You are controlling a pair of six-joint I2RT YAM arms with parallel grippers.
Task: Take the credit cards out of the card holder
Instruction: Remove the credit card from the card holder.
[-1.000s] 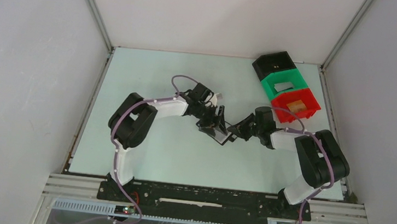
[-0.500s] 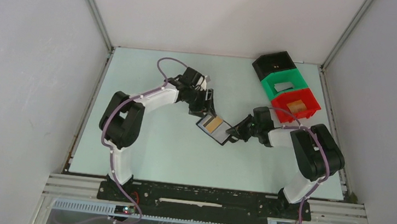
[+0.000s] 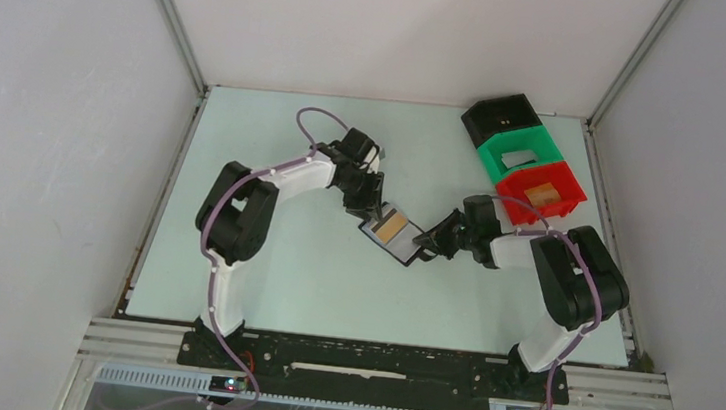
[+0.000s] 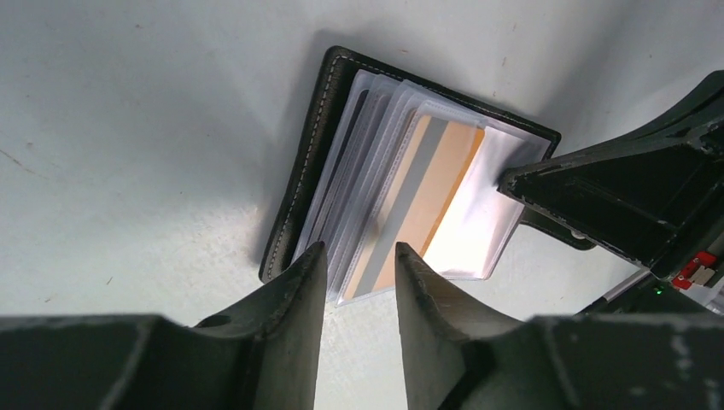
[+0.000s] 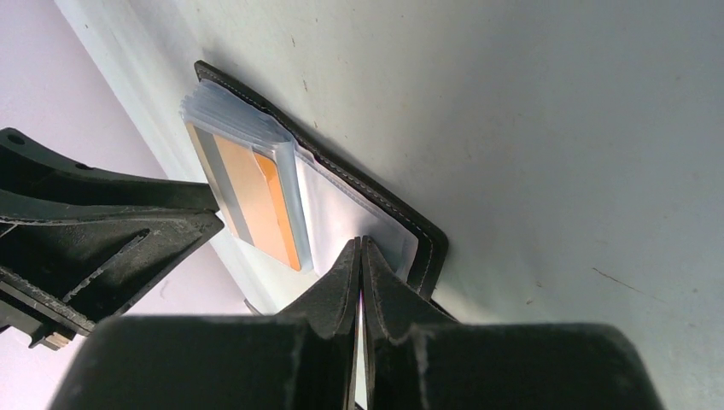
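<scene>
Lying open mid-table (image 3: pixel 282 278), the holder (image 3: pixel 394 234) runs diagonally, far-left to near-right, with an orange card (image 4: pixel 427 196) showing in its clear sleeves (image 4: pixel 491 222). The left gripper (image 4: pixel 359 252), fingers apart, hovers at the far-left end. The right gripper (image 5: pixel 359 243), fingers pressed together, rests on the near-right sleeve.

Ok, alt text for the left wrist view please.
An open black card holder lies on a pale table, an orange card in its top clear sleeve. The open left claw straddles the sleeves' near edge; the shut right claw meets them from the picture's right.
</scene>
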